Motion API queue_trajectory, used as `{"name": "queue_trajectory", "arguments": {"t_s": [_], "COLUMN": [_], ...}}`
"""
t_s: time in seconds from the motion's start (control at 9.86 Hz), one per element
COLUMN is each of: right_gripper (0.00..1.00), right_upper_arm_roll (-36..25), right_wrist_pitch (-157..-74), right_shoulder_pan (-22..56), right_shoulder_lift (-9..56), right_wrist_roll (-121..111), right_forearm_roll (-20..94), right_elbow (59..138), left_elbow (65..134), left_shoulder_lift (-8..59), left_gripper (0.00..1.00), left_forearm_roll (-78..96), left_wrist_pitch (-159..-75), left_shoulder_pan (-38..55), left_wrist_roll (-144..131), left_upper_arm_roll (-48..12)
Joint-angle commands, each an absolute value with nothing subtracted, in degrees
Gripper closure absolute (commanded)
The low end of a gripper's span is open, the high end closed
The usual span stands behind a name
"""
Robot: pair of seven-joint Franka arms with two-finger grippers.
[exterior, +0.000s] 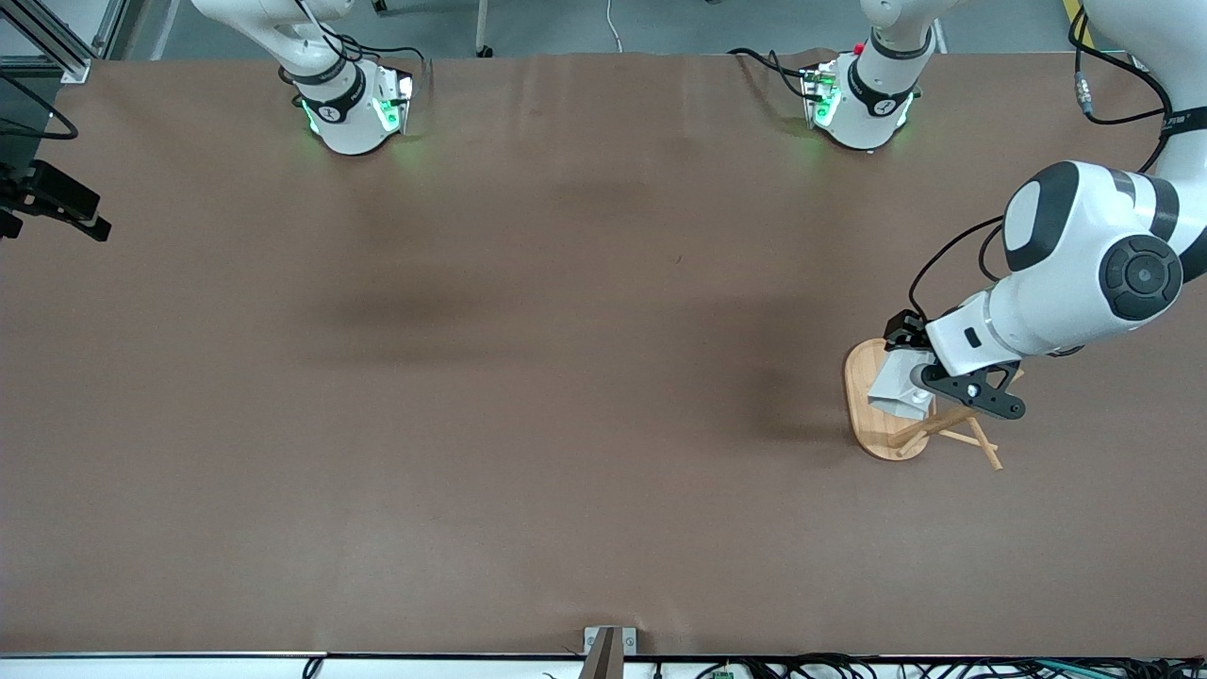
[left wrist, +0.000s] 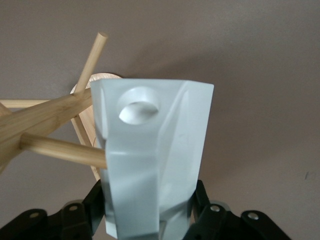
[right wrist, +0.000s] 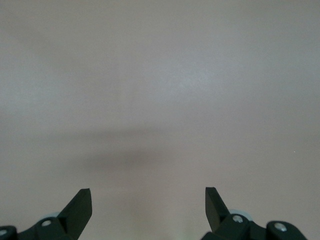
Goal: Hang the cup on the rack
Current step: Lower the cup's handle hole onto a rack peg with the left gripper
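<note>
Left wrist view: faceted white cup against round bamboo rack pegs.

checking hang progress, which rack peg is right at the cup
The lower peg, whose tip ends against the side of the cup held by the left gripper over the rack. The upward-angled peg stands clear of it.

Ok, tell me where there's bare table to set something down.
Bare table runs from the rack to the right arm's end, and between rack and front camera. It is crowded only at the rack, where the left gripper holds the cup against a peg. The right gripper waits open over bare table.
</note>
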State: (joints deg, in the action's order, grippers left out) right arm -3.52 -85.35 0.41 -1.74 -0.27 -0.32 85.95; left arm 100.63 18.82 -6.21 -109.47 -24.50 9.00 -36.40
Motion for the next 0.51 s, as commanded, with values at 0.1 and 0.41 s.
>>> {"name": "queue_trajectory", "arguments": {"t_s": [0.1,0.41], "right_gripper": [0.00,0.00], "right_upper_arm_roll": [-3.60,-3.60], "right_wrist_pitch": [-85.78,-85.69], "right_shoulder_pan": [0.79,1.05], "right_shoulder_lift": [-2.20,-2.20], "right_wrist_roll": [-0.18,-0.09], "right_forearm_roll": [-0.35,-0.44], "right_elbow": [86.40,86.40], "left_elbow": [100.11,99.05], "left_shoulder_lift": [21.44,22.58], "left_gripper": [0.70,0.70], "left_forearm_roll": [-7.38,-7.38], "left_wrist_pitch": [-110.57,-110.57], "left_shoulder_pan": [-24.96,-26.10], "left_wrist_roll": [10.19,10.89], "left_upper_arm_roll": [-36.65,-36.65]}}
